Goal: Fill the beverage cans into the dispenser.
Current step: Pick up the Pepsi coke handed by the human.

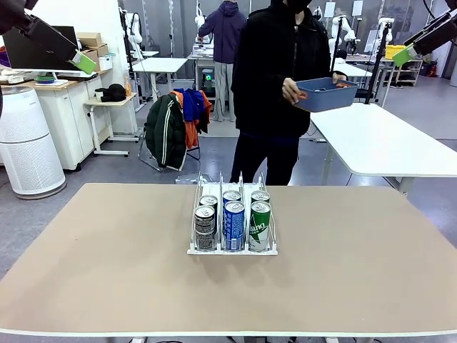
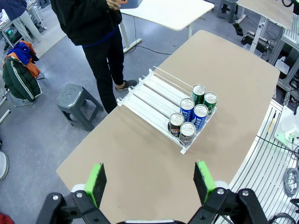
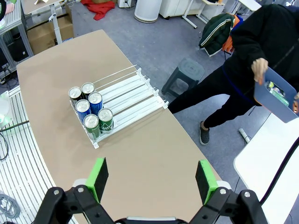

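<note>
Left gripper point(image 2: 152, 181) and right gripper point(image 3: 152, 179) are both wide open and empty, high above the table. Dispenser point(image 1: 232, 251) is mid-frame with six cans point(image 1: 233, 225) at the lanes' near end. The person holds a bin point(image 1: 325, 94) upper right. Best bet: grip the next can upright and feed it into the free far end of a lane.

The dispenser point(image 1: 221, 183) stands at the middle of the table's far edge. Six cans sit upright at its near end, two to a lane (silver tops up): dark cans point(image 1: 205, 229) on the left, blue cans point(image 1: 233, 225) in the middle, green cans point(image 1: 259, 226) on the right. Past the far edge a person point(image 1: 275, 71) in black holds a blue bin point(image 1: 325, 96), one hand point(image 1: 290, 91) on its rim. The left gripper point(image 1: 82, 62) and right gripper point(image 1: 403, 56) hang high at the upper corners, well apart from the table.
</note>
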Tool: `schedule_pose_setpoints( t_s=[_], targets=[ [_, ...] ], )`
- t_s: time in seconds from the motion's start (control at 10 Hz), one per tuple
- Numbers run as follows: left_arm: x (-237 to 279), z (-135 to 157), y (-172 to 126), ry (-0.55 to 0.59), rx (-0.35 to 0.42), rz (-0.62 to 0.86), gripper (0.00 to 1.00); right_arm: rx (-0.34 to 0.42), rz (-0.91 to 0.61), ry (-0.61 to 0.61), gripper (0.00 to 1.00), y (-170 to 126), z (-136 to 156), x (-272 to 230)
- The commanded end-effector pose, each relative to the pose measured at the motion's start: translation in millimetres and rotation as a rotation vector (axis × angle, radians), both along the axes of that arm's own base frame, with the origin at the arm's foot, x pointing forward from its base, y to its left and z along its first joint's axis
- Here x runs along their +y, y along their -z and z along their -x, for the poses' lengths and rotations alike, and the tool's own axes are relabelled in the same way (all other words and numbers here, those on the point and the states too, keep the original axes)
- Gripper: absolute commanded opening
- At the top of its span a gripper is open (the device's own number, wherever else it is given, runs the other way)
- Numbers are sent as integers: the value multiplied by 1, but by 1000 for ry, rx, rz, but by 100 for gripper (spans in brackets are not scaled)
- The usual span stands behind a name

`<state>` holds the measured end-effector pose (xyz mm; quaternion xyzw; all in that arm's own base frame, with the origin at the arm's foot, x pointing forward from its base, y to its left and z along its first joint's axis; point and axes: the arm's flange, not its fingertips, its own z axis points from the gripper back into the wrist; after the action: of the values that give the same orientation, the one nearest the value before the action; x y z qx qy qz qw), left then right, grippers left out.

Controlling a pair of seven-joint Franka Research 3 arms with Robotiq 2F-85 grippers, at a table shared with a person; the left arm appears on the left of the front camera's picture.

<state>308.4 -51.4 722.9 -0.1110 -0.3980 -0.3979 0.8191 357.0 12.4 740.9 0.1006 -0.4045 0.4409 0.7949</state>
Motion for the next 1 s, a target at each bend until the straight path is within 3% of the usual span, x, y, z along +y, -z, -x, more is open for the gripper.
schedule_pose_setpoints(
  t_s=[0.0, 0.9],
  targets=[
    [1, -1, 1, -4, 7, 3, 100, 0, -1, 0, 100, 0, 0, 0],
    [1, -1, 1, -4, 7, 3, 100, 0, -1, 0, 100, 0, 0, 0]
  ],
)
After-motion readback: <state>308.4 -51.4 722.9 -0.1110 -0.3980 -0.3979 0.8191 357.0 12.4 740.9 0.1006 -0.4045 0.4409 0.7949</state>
